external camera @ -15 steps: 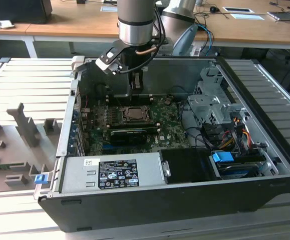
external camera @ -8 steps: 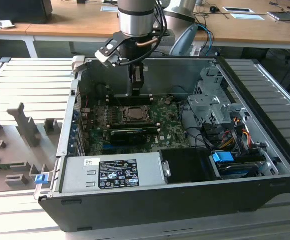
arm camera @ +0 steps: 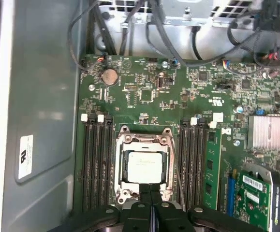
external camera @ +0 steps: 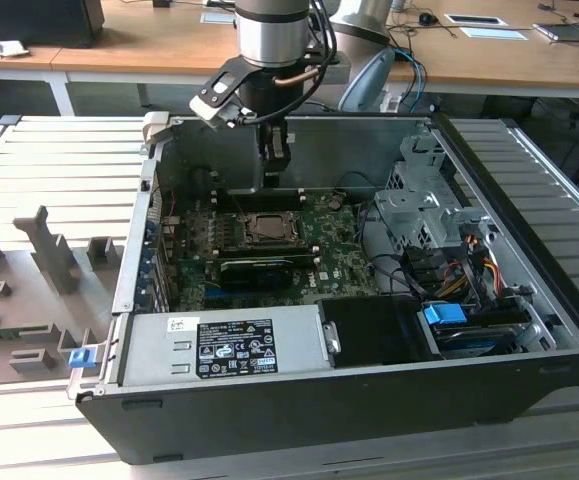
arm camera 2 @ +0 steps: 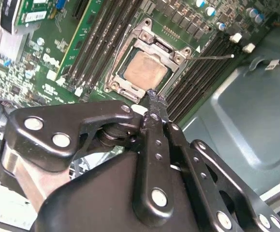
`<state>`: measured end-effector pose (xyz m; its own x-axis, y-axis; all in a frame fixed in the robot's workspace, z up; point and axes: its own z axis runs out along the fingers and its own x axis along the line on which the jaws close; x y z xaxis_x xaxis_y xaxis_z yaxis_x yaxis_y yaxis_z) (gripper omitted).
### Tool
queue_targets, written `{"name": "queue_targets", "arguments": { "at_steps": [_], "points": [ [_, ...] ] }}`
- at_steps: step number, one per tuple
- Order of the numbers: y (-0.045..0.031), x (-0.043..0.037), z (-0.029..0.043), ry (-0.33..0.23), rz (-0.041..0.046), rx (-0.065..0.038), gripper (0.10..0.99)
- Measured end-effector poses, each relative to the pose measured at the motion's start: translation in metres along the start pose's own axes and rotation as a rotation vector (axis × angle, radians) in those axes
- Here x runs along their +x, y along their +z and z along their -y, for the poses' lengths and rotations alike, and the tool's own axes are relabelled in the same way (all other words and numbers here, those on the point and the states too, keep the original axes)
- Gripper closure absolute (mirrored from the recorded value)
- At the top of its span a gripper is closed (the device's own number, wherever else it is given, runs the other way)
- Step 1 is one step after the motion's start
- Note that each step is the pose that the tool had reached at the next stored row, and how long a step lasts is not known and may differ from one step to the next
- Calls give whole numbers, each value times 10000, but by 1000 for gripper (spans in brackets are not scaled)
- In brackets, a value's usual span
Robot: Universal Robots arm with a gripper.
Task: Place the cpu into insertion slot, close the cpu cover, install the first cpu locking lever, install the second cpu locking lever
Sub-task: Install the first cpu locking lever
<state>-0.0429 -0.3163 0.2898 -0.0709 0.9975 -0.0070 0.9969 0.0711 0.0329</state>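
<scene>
The cpu lies flat in the insertion slot, pale metal top showing. The cpu cover is down around it, framing the chip in its window. A thin wire lever stands clear of the socket's side, unlatched. My gripper hovers over the socket's edge, fingers pressed together and holding nothing. Its tips hide part of the frame's near rim in both wrist views.
The green motherboard lies in an open computer case. Black memory slots flank the socket. A card, power supply, drive cage and cables crowd the case's interior.
</scene>
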Motion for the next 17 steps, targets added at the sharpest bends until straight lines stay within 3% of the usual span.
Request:
{"name": "queue_targets", "arguments": {
  "at_steps": [3,8,14,17],
  "points": [
    [1,0,0,-572,-15,-3,980],
    [2,0,0,-936,-21,-6,980],
    [9,0,0,-3215,-96,-23,980],
    [10,0,0,-3971,-121,-28,980]
  ]
}}
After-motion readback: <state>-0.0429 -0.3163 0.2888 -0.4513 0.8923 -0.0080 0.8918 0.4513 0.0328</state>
